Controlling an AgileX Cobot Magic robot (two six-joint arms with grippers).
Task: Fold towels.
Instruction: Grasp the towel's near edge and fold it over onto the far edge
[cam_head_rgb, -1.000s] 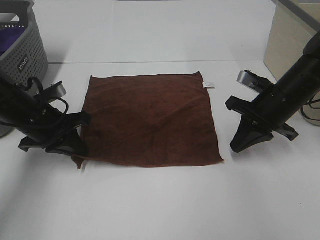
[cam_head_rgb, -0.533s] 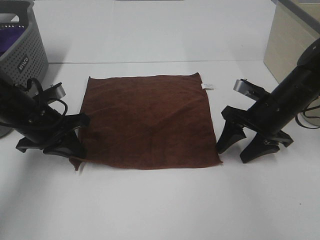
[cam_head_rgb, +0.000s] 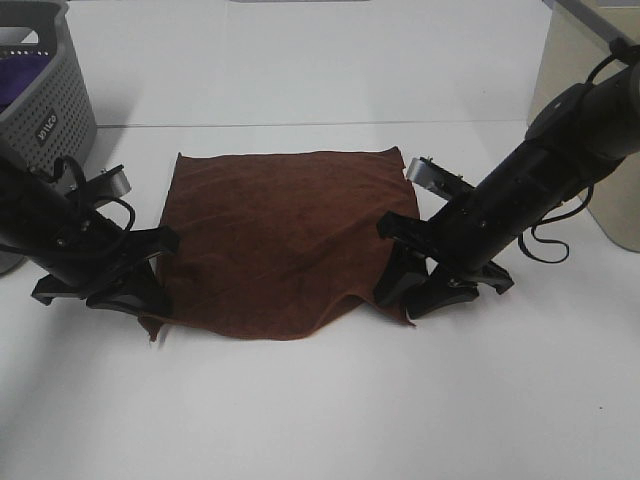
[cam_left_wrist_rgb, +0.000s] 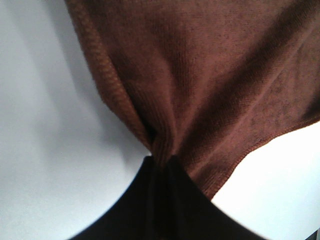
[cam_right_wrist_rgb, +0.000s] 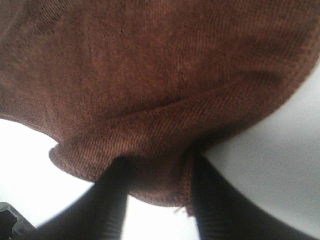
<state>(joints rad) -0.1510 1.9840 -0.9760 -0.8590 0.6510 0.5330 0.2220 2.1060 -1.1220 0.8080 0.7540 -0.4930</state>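
Towel is spread out flat on the white bench, pretty much dead center between the two arms. It's basically square, so no real long axis to speak of. Its edges run roughly side to side and front to back, with the far edge a bit narrower-looking than the near one from the high cam.

Left claw is clamped tight on the near left corner. In the wrist view the cloth is pinched right into the closed tips and fans out from there.

Right claw is down on the near right corner with its fingers apart, one on each side of a bunched-up bit of the hem. So it's open around the cloth, not squeezed shut. That corner is rumpled and pulled in, so the near edge curves instead of running straight.

Grey basket sits at the far left, well apart from the towel.
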